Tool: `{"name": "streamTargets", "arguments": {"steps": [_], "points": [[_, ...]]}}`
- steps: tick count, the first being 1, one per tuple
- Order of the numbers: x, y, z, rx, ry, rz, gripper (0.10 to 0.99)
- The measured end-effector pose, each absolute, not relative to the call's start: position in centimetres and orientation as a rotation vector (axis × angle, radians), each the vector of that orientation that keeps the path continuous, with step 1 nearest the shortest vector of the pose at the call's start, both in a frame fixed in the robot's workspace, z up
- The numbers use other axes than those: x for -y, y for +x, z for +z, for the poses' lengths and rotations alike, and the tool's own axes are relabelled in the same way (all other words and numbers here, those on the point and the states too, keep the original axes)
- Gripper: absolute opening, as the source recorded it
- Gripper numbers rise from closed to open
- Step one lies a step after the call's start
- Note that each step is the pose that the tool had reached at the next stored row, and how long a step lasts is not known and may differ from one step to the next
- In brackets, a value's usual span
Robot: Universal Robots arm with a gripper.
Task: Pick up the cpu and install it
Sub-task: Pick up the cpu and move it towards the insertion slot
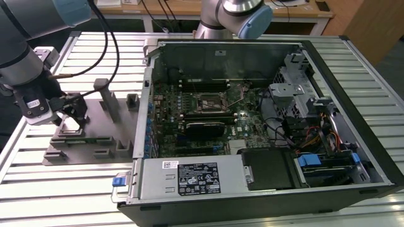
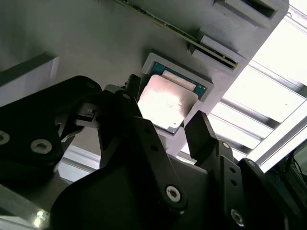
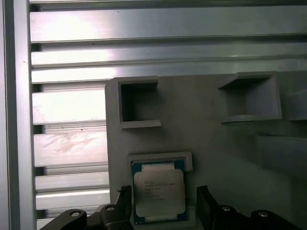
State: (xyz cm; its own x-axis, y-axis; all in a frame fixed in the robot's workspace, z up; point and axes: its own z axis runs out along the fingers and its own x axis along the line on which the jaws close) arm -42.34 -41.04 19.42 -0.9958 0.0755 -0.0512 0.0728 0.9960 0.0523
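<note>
Silvery-grey, the cpu (image 3: 158, 191) lies flat in its pocket near one edge of the grey fixture tray (image 3: 206, 143); the gripper (image 3: 163, 200) hangs open above it, fingers (image 3: 203, 203) at either side.

Silver-grey tubular arm (image 1: 16, 59) with a pale blue round joint cap (image 1: 69, 10); thin black cables (image 1: 109, 35) leave toward one o'clock. Matte black angular gripper (image 2: 165, 108) bears round silver screws (image 2: 173, 193).

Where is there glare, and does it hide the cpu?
In the second wrist view glare whitens the cpu and washes out the table slats; in the first wrist view the cpu is evenly lit; in the exterior view the cpu shines white with glare.
</note>
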Motion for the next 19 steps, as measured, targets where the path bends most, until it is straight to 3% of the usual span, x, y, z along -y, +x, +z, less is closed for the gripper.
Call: {"name": "streamTargets", "arguments": {"steps": [19], "points": [[40.89,-42.53,18.33,-3.086,0.110,0.076,0.647]]}}
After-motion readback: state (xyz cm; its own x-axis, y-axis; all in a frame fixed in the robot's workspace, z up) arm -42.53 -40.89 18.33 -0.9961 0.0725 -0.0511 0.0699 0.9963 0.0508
